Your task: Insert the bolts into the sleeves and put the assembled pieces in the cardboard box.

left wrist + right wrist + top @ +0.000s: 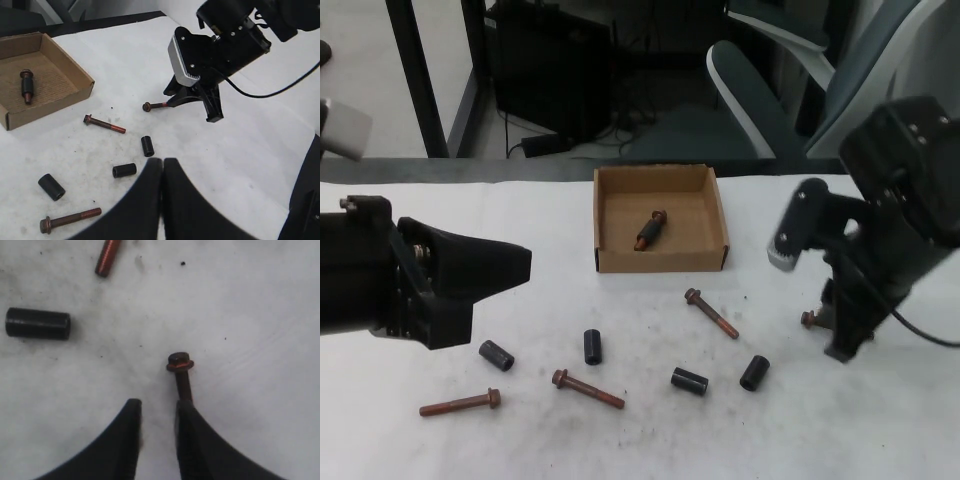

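1. my left end effector (pixel 162 161) is pressed together.
2. my right end effector (pixel 157 407) is slightly apart; a bolt (pixel 180 369) runs under one finger (pixel 195 440).
3. a sleeved bolt (pixel 650 231) lies in the cardboard box (pixel 660 262).

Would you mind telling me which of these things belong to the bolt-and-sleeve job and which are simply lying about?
Job: cardboard box; assembled piece inside it; four loose bolts; four black sleeves.
Lying about: office chair and black unit, both behind the bench.

Rust-red bolts (pixel 712 313), black sleeves (pixel 593 346), brown cardboard box (pixel 660 261) (plain), white bench (pixel 880 425) with dark smudges
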You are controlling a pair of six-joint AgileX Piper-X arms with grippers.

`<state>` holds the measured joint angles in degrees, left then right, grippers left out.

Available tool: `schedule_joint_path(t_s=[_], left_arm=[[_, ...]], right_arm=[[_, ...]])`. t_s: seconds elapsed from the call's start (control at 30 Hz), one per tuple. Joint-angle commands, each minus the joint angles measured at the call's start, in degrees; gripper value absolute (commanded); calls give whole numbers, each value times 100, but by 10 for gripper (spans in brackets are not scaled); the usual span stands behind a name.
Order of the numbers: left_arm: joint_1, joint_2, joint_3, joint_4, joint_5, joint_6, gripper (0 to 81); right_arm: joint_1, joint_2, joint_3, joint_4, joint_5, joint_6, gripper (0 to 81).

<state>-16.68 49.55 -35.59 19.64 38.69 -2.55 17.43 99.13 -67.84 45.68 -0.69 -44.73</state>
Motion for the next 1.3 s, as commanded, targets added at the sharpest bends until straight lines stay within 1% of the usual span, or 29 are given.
schedule_joint_path(t_s=[0.0, 0.17, 0.3, 0.4, 0.57, 0.67, 0.8, 0.93, 1.03, 1.17, 1.27], left_arm=[[12, -48, 3, -66, 52, -12, 8], [12, -48, 3, -66, 40, -12, 8], [12, -48, 3, -66, 40, -12, 8], [12, -48, 3, -66, 40, -12, 8], [12, -48, 3, -66, 40, -12, 8], [12, -48, 3, -66, 40, -12, 8], [12, -48, 3, -66, 40, -12, 8], [12, -48, 3, -66, 40, -12, 8], [12, -48, 3, -66, 40, -12, 8], [12, -48, 3, -66, 40, -12, 8], [12, -48, 3, -66, 40, -12, 8]], right_arm=[[-59, 55, -139, 137, -174, -86, 243], [-202, 253, -512, 505, -323, -545, 243], [-240, 249, -553, 780, -581, -666, 243], [-240, 281, -533, 1042, -606, -912, 243], [-248, 369, -533, 940, -536, -950, 243], [-248, 457, -533, 819, -297, -972, 243], [-288, 591, -533, 636, -271, -987, 243], [-317, 742, -533, 423, -62, -1019, 243], [-313, 871, -533, 427, -47, -1114, 243], [-313, 1037, -533, 427, 187, -1112, 243], [-313, 1086, -533, 360, 174, -1102, 243]])
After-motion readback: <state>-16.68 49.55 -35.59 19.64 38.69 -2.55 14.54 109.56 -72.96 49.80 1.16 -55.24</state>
